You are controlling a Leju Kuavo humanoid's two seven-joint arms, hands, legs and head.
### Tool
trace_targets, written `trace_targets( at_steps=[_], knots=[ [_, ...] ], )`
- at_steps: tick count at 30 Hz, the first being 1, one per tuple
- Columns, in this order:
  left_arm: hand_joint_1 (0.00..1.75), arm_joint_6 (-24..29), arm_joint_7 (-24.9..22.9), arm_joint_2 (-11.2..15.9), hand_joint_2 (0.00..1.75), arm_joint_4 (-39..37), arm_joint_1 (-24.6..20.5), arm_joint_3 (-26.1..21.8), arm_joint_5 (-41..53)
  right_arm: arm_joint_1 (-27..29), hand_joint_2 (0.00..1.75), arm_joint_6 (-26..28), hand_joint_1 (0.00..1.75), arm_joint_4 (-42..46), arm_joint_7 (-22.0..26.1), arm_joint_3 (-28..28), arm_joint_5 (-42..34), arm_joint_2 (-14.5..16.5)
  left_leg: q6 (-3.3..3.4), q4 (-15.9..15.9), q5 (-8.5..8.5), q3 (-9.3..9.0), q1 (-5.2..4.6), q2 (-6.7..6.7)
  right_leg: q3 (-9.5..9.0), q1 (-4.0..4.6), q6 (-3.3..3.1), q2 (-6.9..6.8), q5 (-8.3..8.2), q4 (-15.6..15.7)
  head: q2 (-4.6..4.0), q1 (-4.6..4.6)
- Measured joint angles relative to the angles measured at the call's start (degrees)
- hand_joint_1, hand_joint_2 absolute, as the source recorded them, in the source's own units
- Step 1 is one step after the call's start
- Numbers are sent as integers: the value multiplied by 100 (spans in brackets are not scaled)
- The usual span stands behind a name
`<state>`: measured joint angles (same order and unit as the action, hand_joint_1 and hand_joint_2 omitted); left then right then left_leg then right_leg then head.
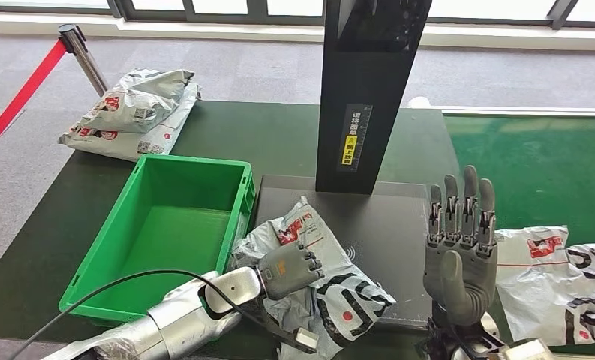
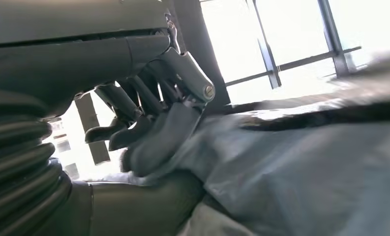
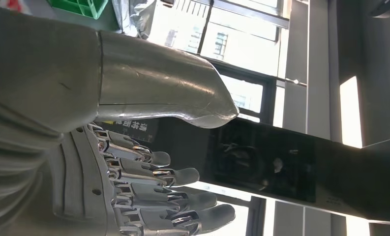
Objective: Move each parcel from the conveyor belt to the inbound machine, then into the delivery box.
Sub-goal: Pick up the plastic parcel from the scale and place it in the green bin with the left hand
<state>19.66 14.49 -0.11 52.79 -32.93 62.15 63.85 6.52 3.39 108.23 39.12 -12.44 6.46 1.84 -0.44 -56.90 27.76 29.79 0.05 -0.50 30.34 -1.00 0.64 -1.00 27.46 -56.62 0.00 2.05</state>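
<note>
Now gripping the parcel (image 1: pixel 309 270) with the left hand (image 1: pixel 288 268) on the scanner plate (image 1: pixel 388 225), fingers closing over its crumpled near edge. Likely lifting next, swinging leftward into the green box (image 1: pixel 238 196) (just beside). Right hand (image 1: pixel 460 244) idling upright, fingers spread, holding nothing; another parcel (image 1: pixel 557 274) waiting on the belt (image 1: pixel 534 161).

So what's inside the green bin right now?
The green bin looks empty: its bare floor and inner walls show in the head view. The near right corner is covered by the left forearm, so that spot can't be checked.
</note>
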Motion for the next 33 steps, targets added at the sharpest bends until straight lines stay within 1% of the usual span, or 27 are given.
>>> trace_targets(
  at_steps=[5,13,23,24,26,28,29,31,33],
  knots=[
    [175,50,2,25,175,113,74,-57,62,37,175,1,0,29,-1,0,4,0,-1,1,-1,2,0,-3,3,0,0,1,0,0,0,0],
    [175,389,-91,27,175,250,210,-270,449,135,175,27,0,86,-2,0,71,0,-3,0,-2,7,0,-3,10,1,-1,2,-1,-1,0,1],
    [175,422,-120,29,175,358,291,-402,486,171,175,31,0,129,-2,0,78,0,-4,0,-3,17,0,-3,19,0,-1,2,-2,-1,0,0],
    [175,494,-176,30,175,369,298,-412,530,173,175,31,0,132,-2,0,79,0,-4,-1,-3,18,0,-3,20,0,-1,2,-2,-1,0,0],
    [175,815,-421,59,175,460,347,-493,704,186,175,36,0,136,-2,1,86,0,-4,-1,-3,21,1,-3,22,1,-1,2,-2,-2,0,0],
    [175,1133,-688,150,175,751,451,-743,895,212,175,54,0,137,-3,2,105,0,-4,0,-4,26,2,-3,26,2,-2,2,-3,-3,0,1],
    [175,1166,-735,206,175,961,534,-942,869,224,175,82,0,137,-12,2,127,0,-5,0,-4,27,2,-4,28,3,-2,3,-3,-3,0,1],
    [175,1060,-604,292,175,1388,818,-1447,371,249,175,217,0,132,-52,1,236,-2,-6,2,-4,28,2,-9,30,3,-3,8,-2,-4,0,1],
    [175,986,-239,317,175,1713,1218,-1995,-524,261,175,423,0,108,-96,0,427,-16,-6,2,-3,32,2,-16,39,3,-3,15,-2,-5,0,0]
  ],
)
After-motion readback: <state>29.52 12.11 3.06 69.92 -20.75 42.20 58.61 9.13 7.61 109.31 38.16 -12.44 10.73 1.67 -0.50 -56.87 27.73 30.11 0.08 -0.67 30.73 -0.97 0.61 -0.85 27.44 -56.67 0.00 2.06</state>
